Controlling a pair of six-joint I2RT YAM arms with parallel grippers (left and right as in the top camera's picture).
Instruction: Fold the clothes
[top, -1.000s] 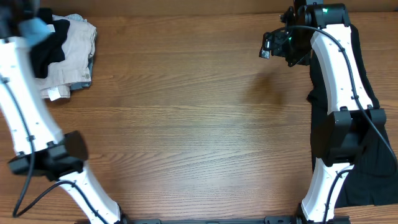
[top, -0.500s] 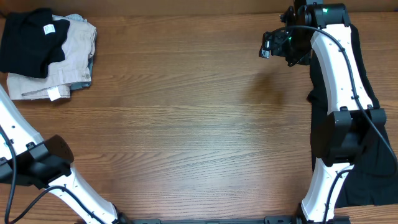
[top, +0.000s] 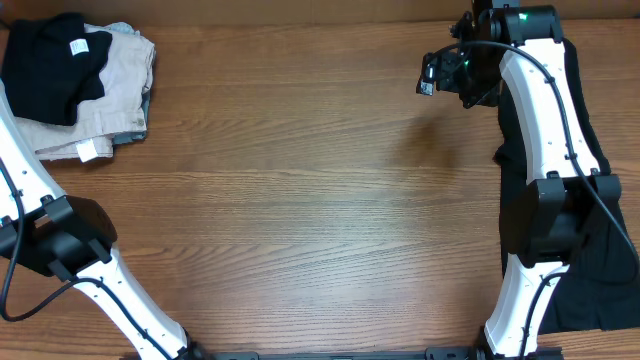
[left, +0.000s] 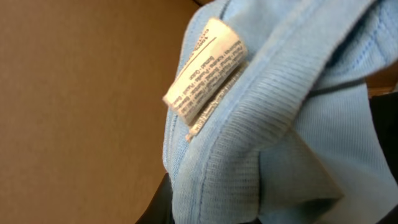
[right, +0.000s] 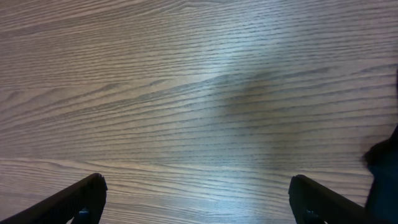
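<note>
Left wrist: left pincer tight on light blue T-shirt (left: 280, 124); right pincer (right: 196, 202) spread wide, empty, over table (right: 186, 74).

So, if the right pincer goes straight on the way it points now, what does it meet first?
Probably the wooden table: the open right pincer faces it with nothing between. The black garment lies off to the side, though depth is unclear.

Care label (left: 205, 68) print unreadable (blurred); black garment (top: 595, 130) cropped right.
</note>
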